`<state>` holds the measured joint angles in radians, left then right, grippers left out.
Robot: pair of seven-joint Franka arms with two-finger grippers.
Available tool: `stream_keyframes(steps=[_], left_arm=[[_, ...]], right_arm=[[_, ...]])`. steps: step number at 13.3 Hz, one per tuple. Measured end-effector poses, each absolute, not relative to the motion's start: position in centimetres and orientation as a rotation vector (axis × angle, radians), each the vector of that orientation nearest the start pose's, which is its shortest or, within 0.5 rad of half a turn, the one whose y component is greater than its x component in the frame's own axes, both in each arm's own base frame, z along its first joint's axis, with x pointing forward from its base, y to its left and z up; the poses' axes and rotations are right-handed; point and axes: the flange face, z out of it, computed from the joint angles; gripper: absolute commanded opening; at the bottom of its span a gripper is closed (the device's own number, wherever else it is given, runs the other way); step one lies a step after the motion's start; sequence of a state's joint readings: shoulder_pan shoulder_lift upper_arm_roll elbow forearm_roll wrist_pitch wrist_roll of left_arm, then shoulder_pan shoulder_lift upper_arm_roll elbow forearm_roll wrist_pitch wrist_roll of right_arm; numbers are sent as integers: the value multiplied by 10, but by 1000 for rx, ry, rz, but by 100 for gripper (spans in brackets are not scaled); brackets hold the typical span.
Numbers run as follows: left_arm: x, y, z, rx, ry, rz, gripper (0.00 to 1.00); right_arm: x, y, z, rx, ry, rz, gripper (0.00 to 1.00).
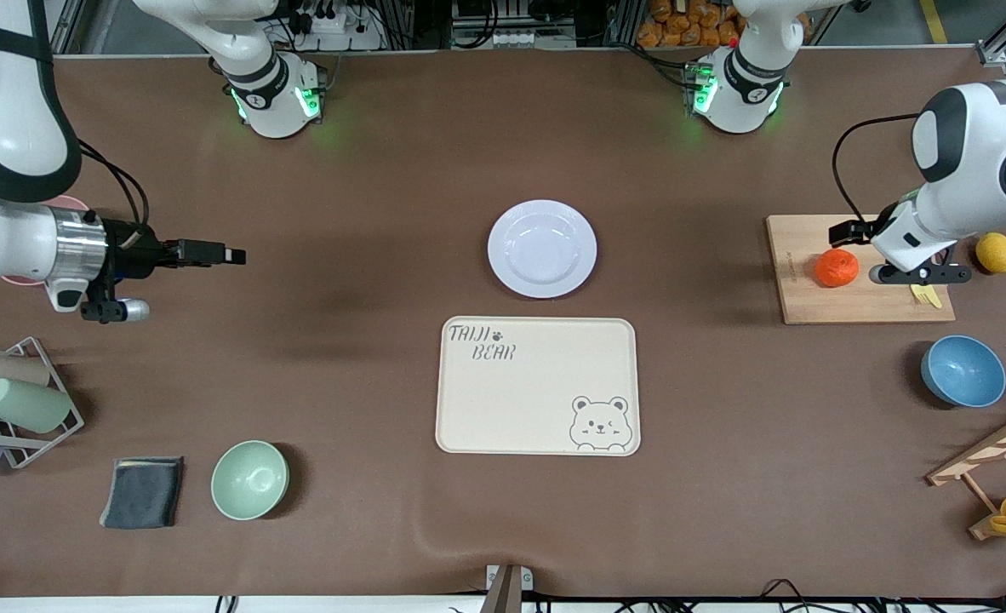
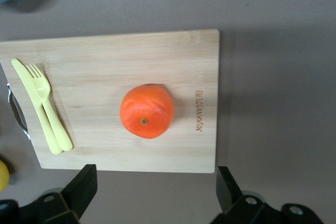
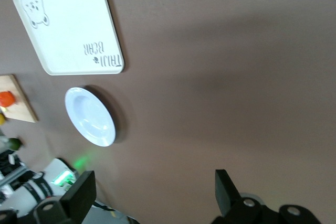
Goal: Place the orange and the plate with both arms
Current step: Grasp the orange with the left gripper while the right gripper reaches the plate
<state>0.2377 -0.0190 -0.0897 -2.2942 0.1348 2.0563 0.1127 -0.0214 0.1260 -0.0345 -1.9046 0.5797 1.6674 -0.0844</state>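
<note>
The orange [image 1: 836,267] lies on a wooden cutting board [image 1: 860,302] toward the left arm's end of the table. My left gripper [image 1: 845,232] hovers open and empty over the board's edge, beside the orange. In the left wrist view the orange [image 2: 146,111] sits mid-board [image 2: 115,56], apart from my open left gripper [image 2: 156,190]. The lavender-white plate [image 1: 542,249] rests at the table's middle. My right gripper [image 1: 229,254] hovers open and empty over bare table toward the right arm's end. The right wrist view shows the plate [image 3: 90,117], far from my right gripper [image 3: 155,192].
The cream bear tray [image 1: 538,385] lies just nearer the camera than the plate. A yellow fork and knife [image 2: 44,106] lie on the board. A yellow fruit [image 1: 996,252], a blue bowl [image 1: 963,370], a green bowl [image 1: 249,479], a grey cloth [image 1: 142,491] and a cup rack [image 1: 18,400] stand around.
</note>
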Motion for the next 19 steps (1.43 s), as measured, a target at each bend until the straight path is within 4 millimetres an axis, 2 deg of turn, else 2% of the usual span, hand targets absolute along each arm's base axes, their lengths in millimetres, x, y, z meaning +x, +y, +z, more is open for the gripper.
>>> stream_keyframes(steps=[2, 6, 10, 14, 19], left_arm=[[484, 79, 325, -3043, 77, 359, 100], [500, 81, 277, -2954, 219, 451, 100], [504, 82, 259, -2950, 242, 464, 100], [503, 85, 230, -2948, 265, 489, 100], [498, 93, 210, -2956, 255, 528, 100]], right_arm=[[553, 31, 406, -2512, 202, 397, 100], [547, 46, 380, -2431, 235, 390, 100], [541, 53, 346, -2386, 271, 358, 100], [538, 76, 330, -2385, 271, 319, 100], [531, 90, 315, -2324, 305, 321, 100]])
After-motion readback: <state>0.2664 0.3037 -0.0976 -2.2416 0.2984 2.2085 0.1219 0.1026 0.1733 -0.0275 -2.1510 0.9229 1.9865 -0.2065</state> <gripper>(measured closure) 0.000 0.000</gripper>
